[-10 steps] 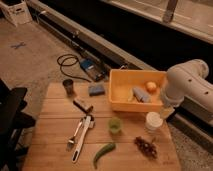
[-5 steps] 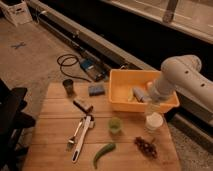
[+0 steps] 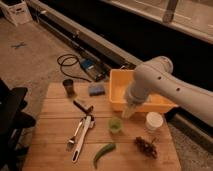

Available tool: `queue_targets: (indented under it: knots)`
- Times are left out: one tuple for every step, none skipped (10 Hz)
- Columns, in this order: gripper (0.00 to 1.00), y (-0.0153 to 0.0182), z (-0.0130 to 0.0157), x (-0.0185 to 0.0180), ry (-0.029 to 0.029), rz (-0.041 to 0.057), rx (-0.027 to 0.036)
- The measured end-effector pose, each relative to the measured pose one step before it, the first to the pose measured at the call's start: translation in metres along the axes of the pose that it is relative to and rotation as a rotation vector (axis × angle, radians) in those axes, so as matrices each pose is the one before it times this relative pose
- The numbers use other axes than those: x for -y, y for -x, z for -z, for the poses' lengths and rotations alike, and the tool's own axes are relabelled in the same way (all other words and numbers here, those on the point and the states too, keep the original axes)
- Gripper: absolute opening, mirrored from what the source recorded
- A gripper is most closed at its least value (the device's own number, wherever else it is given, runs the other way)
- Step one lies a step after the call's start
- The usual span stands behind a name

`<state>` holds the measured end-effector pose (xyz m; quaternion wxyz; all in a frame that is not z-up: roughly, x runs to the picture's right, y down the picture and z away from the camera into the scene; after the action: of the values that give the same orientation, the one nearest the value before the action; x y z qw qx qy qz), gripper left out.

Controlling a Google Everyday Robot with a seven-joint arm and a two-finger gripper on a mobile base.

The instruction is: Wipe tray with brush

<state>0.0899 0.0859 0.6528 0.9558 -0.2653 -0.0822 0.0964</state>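
Note:
The tray point(image 3: 117, 90) is a yellow-orange bin at the back right of the wooden table point(image 3: 55, 120). My white arm point(image 3: 155, 82) reaches across it from the right and hides most of its inside. My gripper point(image 3: 128, 112) hangs at the tray's front wall, just above a small green cup point(image 3: 115, 125). The brush point(image 3: 83, 136), with a long white handle, lies on the table left of centre, well to the left of the gripper. Nothing touches it.
A silver fork point(image 3: 75, 136) lies beside the brush and a dark brown block point(image 3: 82, 106) above it. A white cup point(image 3: 153, 121), grapes point(image 3: 146, 146), a green pepper point(image 3: 103, 152), a blue sponge point(image 3: 96, 89) and a dark cup point(image 3: 69, 87) share the table. A black chair point(image 3: 12, 120) stands at the left.
My arm has swung left from the table's right side across the tray. The gripper is now at the tray's front wall, and the orange thing inside the tray is hidden.

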Motion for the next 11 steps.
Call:
queue_targets:
  knots:
    - [0.65, 0.00321, -0.00016, -0.00245, -0.00568, 0.00177, -0.00373]
    - [0.65, 0.00228, -0.00025, -0.0002, -0.00007, 0.00335, 0.0013]
    - [0.65, 0.00003, -0.00008, -0.00009, 0.00039, -0.00019, 0.00029]
    - [0.65, -0.0003, 0.00015, 0.00011, -0.00049, -0.00302, -0.00061]
    - [0.65, 0.00007, 0.00018, 0.00029, -0.00175, -0.0034, 0.00077]
    - [0.65, 0.00336, 0.00157, 0.00114, -0.00602, -0.00792, 0.01362]
    - [0.65, 0.00858, -0.00147, -0.00085, -0.00077, -0.00793, 0.0168]
    - [0.65, 0.01138, -0.00319, -0.00156, 0.00237, -0.00717, 0.0153]
    - [0.65, 0.01542, -0.00573, -0.00337, 0.00734, -0.00608, 0.0167]
    - [0.65, 0.01499, -0.00672, -0.00437, 0.01133, -0.0077, 0.01641]
    - [0.65, 0.01438, -0.00911, -0.00648, 0.01706, -0.00796, 0.01482]
